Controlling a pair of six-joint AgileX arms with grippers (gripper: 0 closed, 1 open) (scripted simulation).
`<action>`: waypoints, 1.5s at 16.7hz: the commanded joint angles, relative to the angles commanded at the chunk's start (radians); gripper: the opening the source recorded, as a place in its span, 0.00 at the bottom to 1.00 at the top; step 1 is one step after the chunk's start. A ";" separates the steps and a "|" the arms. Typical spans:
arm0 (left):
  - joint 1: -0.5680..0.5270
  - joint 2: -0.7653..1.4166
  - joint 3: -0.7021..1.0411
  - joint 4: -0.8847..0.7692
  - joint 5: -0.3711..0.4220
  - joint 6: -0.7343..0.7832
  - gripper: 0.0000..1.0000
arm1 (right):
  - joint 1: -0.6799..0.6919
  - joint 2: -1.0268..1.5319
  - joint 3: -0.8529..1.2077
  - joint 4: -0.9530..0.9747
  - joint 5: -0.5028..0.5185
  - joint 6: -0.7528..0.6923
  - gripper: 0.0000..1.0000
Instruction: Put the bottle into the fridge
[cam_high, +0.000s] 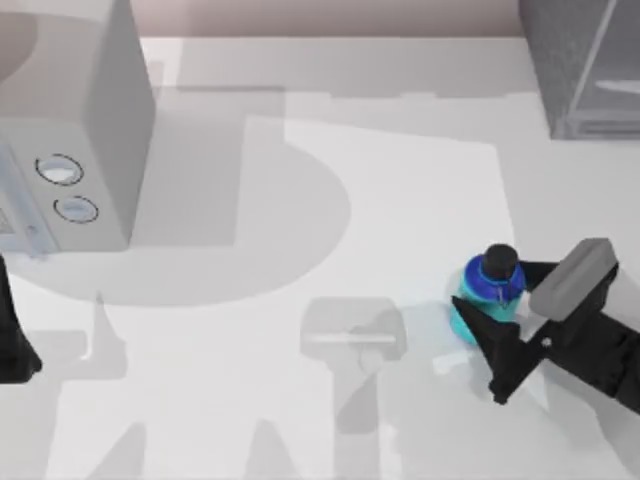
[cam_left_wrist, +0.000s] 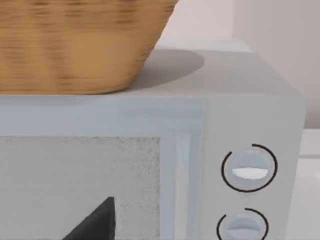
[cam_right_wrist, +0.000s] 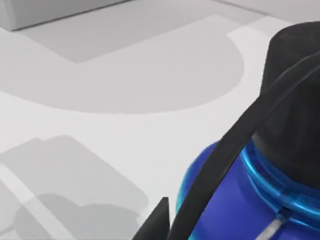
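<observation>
The right gripper (cam_high: 497, 322) is at the bottle (cam_high: 487, 296), on the right side of the table (cam_high: 300, 400). Its two black fingers (cam_high: 503, 362) reach along the turquoise body from the right, one on each side, but whether they press on it or stand a little apart I cannot tell. The bottle stands upright on the table, with the black cap just in front of the wrist. In the right wrist view the bottle (cam_right_wrist: 235, 200) is very close — a thin dark loop runs across its blue collar and cap.

The fridge (cam_high: 585, 65) is well apart from the gripper, at the far right corner of the table.

The left arm (cam_high: 14, 335) is parked at the left edge, in front of the microwave (cam_high: 75, 130). In the left wrist view a basket (cam_left_wrist: 75, 45) sits on top of the microwave (cam_left_wrist: 240, 110).
</observation>
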 joint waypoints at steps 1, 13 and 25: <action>0.000 0.000 0.000 0.000 0.000 0.000 1.00 | -0.024 -0.023 -0.004 -0.023 -0.023 -0.014 0.01; 0.000 0.000 0.000 0.000 0.000 0.000 1.00 | -0.453 -0.444 -0.033 -0.497 -0.445 -0.138 0.01; 0.000 0.000 0.000 0.000 0.000 0.000 1.00 | -0.412 -0.732 -0.094 -0.746 -0.273 -0.077 0.01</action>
